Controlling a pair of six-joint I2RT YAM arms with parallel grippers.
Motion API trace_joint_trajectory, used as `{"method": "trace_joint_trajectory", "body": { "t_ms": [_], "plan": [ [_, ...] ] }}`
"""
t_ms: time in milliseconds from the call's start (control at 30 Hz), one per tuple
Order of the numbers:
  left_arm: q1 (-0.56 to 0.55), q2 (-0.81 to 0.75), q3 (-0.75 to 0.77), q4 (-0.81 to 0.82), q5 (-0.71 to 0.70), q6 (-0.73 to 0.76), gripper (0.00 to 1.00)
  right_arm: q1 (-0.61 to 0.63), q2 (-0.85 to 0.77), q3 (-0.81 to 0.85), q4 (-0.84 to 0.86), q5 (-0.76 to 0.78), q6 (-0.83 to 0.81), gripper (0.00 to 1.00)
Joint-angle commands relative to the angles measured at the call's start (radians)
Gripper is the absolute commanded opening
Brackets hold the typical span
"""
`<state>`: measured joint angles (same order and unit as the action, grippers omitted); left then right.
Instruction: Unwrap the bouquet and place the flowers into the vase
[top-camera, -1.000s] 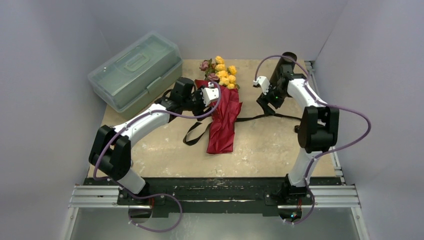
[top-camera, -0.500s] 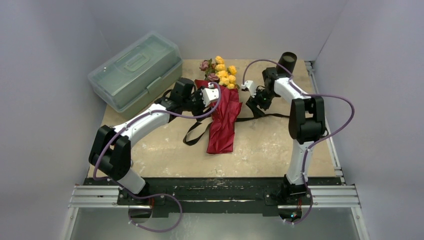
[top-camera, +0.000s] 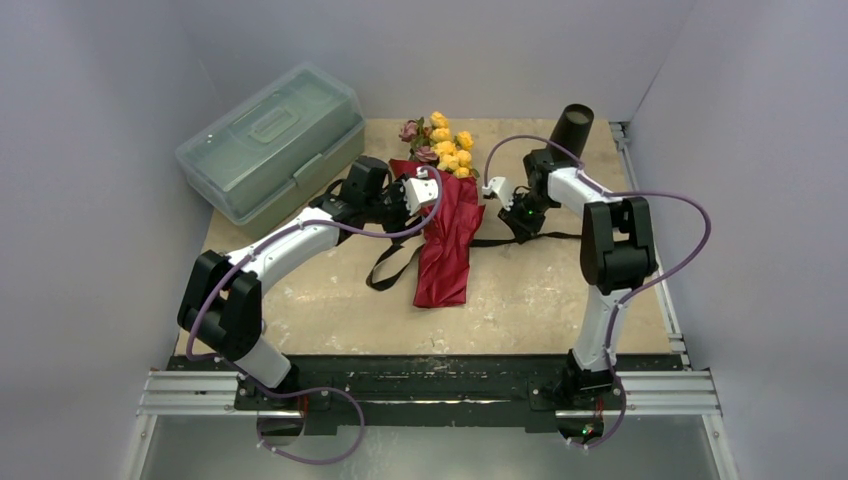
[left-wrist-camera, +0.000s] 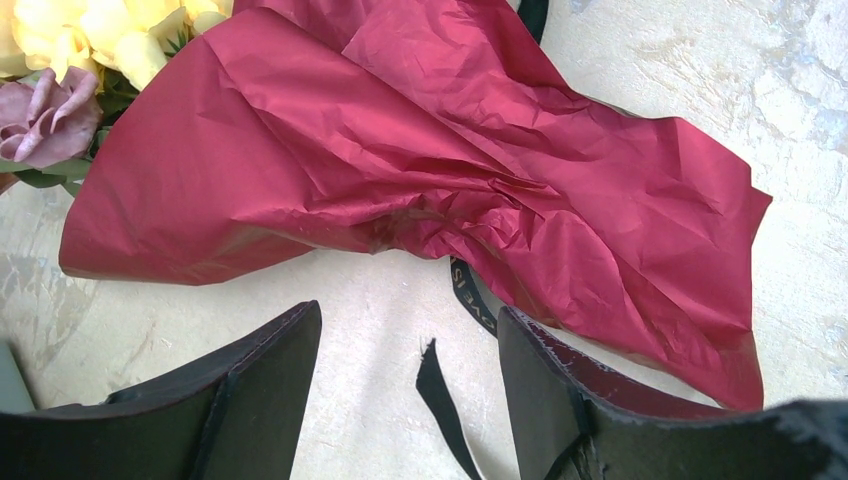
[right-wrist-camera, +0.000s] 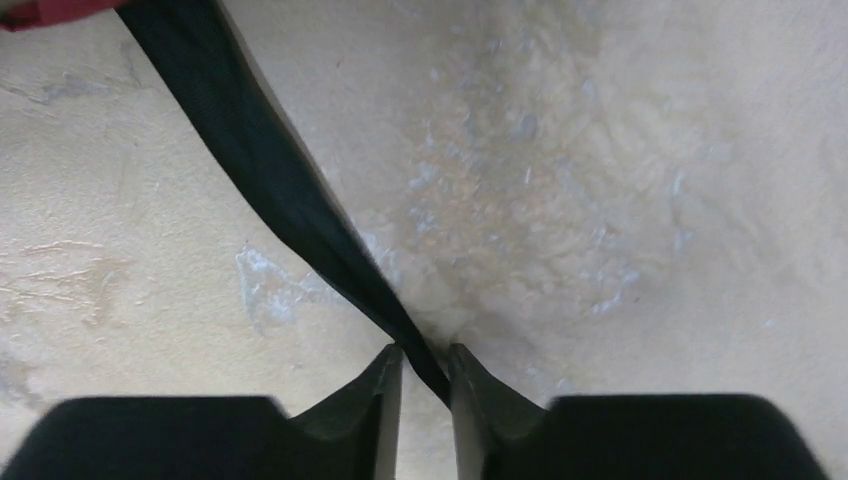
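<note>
We are looking at the bouquet lying on its side in the middle of the desk, its narrow wrapped end pointing toward the arm bases and the flowers spilling out of the far end, yellow blooms with a few dusky pink ones. The left gripper is hovering just beside the bouquet's flank with its fingers standing well apart and gripping nothing. In the left wrist view the crumpled red paper is filling the space just beyond the fingertips, its lower edge lying close to one finger. A loose end of the black ribbon is resting on the bare desk between the two fingers. The ribbon is trailing away from the bouquet on both sides, and on the far side the right gripper is reaching down low over it. There the fingers are drawn nearly together with the ribbon running diagonally down into the narrow gap between their tips. We cannot tell whether they are actually pinching it. The black vase is standing upright at the far right corner of the desk, behind the right arm and apart from the bouquet. A translucent green-grey lidded box is sitting at the far left corner.
</note>
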<state>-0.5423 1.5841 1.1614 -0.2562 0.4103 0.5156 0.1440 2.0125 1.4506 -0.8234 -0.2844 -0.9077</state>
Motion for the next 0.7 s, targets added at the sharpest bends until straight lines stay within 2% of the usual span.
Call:
{"method": "trace_joint_trajectory", "body": {
  "t_ms": [0,33,67,433,667],
  "plan": [
    [-0.004,-0.025,0.040,0.021,-0.002,0.001,0.65,0.002,-0.053,-0.043,0.029,0.050,-0.013,0.14],
    [-0.003,-0.026,0.040,0.023,-0.002,0.001,0.65,0.001,-0.063,-0.037,0.022,0.045,-0.011,0.02],
    [-0.004,-0.027,0.040,0.022,-0.005,0.001,0.65,0.001,-0.072,-0.026,0.017,0.031,-0.004,0.00],
    [0.004,-0.044,-0.001,0.064,-0.056,-0.039,0.65,-0.118,-0.234,0.221,-0.070,-0.069,0.159,0.00],
    [0.035,-0.030,0.005,0.086,-0.049,-0.081,0.65,-0.179,-0.346,0.365,-0.038,-0.107,0.284,0.00]
  ]
}}
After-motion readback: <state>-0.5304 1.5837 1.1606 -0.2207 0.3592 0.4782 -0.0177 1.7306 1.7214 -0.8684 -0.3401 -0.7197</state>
